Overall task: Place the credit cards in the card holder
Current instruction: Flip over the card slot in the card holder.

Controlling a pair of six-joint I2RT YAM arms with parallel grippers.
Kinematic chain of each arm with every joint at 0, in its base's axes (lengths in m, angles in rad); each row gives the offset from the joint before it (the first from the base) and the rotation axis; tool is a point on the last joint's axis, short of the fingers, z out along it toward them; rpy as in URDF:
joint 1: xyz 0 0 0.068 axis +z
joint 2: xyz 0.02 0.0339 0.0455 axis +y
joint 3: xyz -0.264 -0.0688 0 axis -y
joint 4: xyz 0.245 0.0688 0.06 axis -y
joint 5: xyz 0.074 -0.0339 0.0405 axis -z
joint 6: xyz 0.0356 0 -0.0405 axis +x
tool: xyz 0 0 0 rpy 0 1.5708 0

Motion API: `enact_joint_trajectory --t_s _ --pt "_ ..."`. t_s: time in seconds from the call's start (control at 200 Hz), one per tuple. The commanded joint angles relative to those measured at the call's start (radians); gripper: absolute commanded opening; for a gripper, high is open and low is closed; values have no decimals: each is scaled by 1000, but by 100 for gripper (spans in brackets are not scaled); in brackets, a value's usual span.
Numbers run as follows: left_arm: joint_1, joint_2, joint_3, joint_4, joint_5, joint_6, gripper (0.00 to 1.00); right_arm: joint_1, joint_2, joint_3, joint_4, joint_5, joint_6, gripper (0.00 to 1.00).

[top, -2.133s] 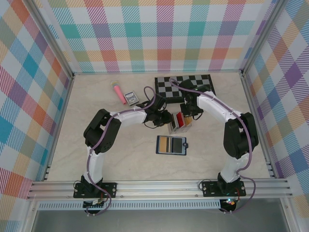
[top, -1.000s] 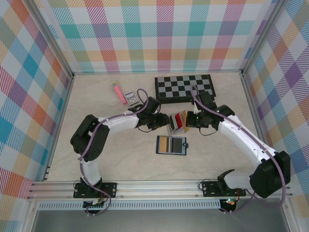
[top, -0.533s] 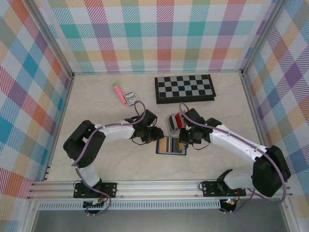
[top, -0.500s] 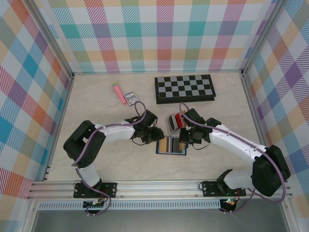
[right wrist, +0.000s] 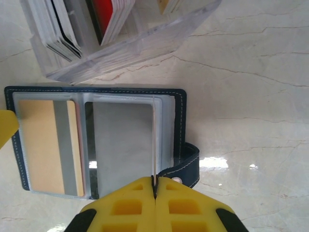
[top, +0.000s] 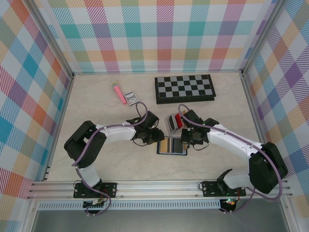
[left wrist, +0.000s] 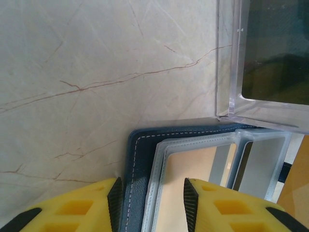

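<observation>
The navy card holder (top: pixel 172 145) lies open on the table. Its left pocket holds a yellow-orange credit card (right wrist: pixel 46 145), and its right pocket (right wrist: pixel 120 145) looks grey. My right gripper (right wrist: pixel 155 180) is shut on another credit card (right wrist: pixel 154 140), seen edge-on and standing upright over the right pocket next to the snap tab (right wrist: pixel 186 169). An orange face of this card (left wrist: pixel 295 186) shows in the left wrist view. My left gripper (left wrist: pixel 150 193) is open, its jaws astride the card holder's left edge (left wrist: pixel 137 183). More credit cards, red (right wrist: pixel 104 14) and white, stand in the clear stand (right wrist: pixel 135 43).
The clear card stand (top: pixel 173 122) sits just behind the card holder, close to both grippers (top: pixel 159 137) (top: pixel 185 141). A chessboard (top: pixel 184 88) lies at the back. A pink tube (top: pixel 117 92) and a small printed box (top: pixel 130 97) lie at the back left.
Both arms came forward from the stand to the card holder. The right gripper brought a card over the right pocket. The left jaws have opened wider round the card holder's left edge.
</observation>
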Motion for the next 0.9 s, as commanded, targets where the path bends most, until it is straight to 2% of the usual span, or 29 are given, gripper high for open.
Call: enact_joint_trajectory --t_s 0.0,0.32,0.545,0.895 --pt "-12 24 -15 -22 -13 3 40 4 18 -15 0 37 17 4" --pt "-14 40 -14 -21 -2 4 38 -7 15 -57 95 -20 25 4" --pt "-14 54 -11 -22 3 5 37 -13 44 -86 118 -17 33 4" --pt "-18 68 0 -34 3 5 36 -81 -113 -160 209 -157 49 5"
